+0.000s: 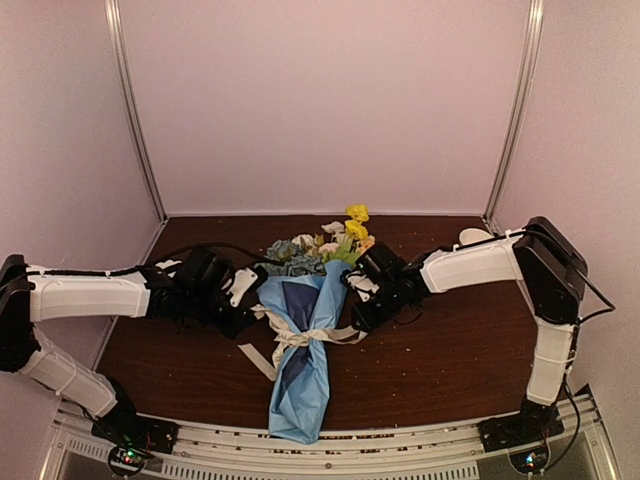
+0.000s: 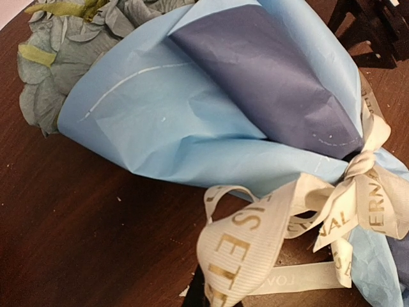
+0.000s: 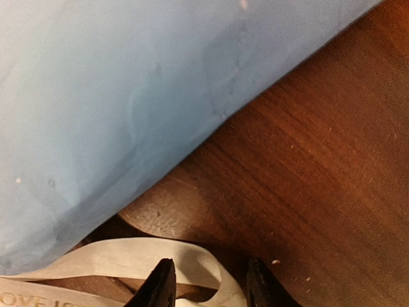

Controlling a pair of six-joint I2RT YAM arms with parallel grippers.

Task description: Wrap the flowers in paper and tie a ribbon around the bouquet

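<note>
1. Paper [image 1: 300, 400] tail, light blue, points to 6 o'clock and ends by the near edge of the table [image 1: 440, 350]. The bouquet [image 1: 308, 300] lies flat along the 6-to-12 line.
2. The ribbon [image 1: 300, 338], cream with gold lettering, is knotted round the cone's middle, and a loose end trails toward 8 o'clock.
3. The left gripper [image 1: 250, 300] sits at 9 o'clock of the cone with its jaws closed. I cannot tell whether any ribbon is pinched.
4. The right gripper [image 3: 209, 286] sits at 3 o'clock of the cone. Its fingers are parted to a middling gap, a ribbon loop lies between the tips, and the paper is just beyond.
5. The paper's navy inner face shows in the cone's open fold.
6. The flowers [image 1: 335, 245] stick out at 12 o'clock, with dusty-blue, white and yellow blooms.
7. A white object [image 1: 475, 237] lies at 2 o'clock, behind the right arm.
</note>
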